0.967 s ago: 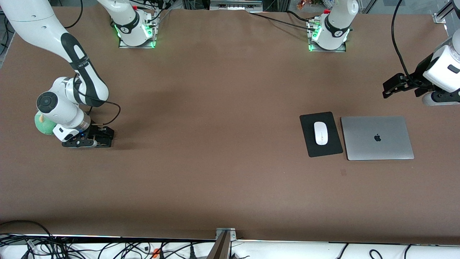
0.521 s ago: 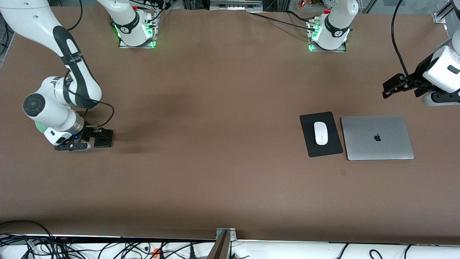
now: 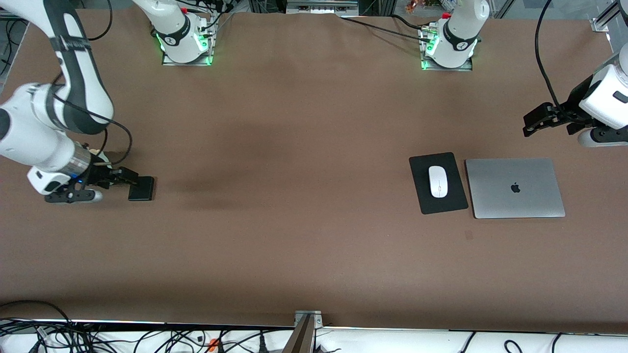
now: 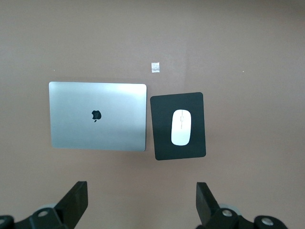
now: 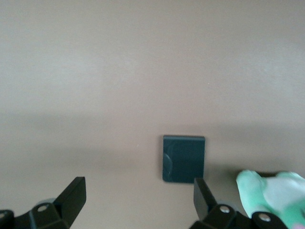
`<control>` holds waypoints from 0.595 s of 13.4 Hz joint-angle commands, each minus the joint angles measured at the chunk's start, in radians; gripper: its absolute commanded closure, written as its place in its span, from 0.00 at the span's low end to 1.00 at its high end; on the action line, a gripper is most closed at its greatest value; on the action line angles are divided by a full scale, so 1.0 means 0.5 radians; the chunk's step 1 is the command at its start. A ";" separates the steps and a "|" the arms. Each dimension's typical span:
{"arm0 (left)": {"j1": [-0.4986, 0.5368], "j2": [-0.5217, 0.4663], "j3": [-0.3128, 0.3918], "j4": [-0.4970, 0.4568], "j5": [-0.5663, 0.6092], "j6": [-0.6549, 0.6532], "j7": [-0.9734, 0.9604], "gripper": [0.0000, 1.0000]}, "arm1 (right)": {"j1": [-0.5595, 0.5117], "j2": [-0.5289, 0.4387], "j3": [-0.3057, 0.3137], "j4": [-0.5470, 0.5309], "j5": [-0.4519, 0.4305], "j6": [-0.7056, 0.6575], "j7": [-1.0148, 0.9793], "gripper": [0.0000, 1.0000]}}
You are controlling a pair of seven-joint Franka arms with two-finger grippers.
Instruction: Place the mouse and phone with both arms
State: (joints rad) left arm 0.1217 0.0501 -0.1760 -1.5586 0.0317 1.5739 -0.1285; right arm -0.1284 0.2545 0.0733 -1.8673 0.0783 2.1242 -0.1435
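Your right gripper (image 3: pixel 128 177) hangs spread high above the phone (image 3: pixel 141 189), which lies flat toward the right arm's end. Your left gripper (image 3: pixel 535 122), also spread, waits up above the laptop (image 3: pixel 515 188); the mouse (image 3: pixel 438 181) sits on its pad (image 3: pixel 456 196).

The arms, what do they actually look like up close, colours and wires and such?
Both arms are glossy white, rounded segments with dark grey joint bands and loose black cables. Green lights glow at both bases. The right gripper and left gripper are black, each with two flat fingers.
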 commanded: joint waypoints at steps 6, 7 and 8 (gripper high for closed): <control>0.005 0.035 -0.013 0.068 0.029 -0.019 -0.010 0.00 | 0.124 -0.450 -0.112 0.289 0.024 -0.824 0.085 0.00; 0.005 0.035 -0.013 0.068 0.029 -0.019 -0.010 0.00 | 0.243 -0.469 -0.244 0.292 0.009 -0.873 0.091 0.00; 0.005 0.035 -0.013 0.068 0.029 -0.019 -0.010 0.00 | 0.326 -0.493 -0.336 0.320 0.006 -0.910 0.091 0.00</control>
State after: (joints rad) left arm 0.1217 0.0504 -0.1760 -1.5575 0.0317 1.5739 -0.1286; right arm -0.0451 0.0344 -0.0048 -1.7128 0.0827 1.7062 -0.1113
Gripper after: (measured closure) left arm 0.000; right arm 0.000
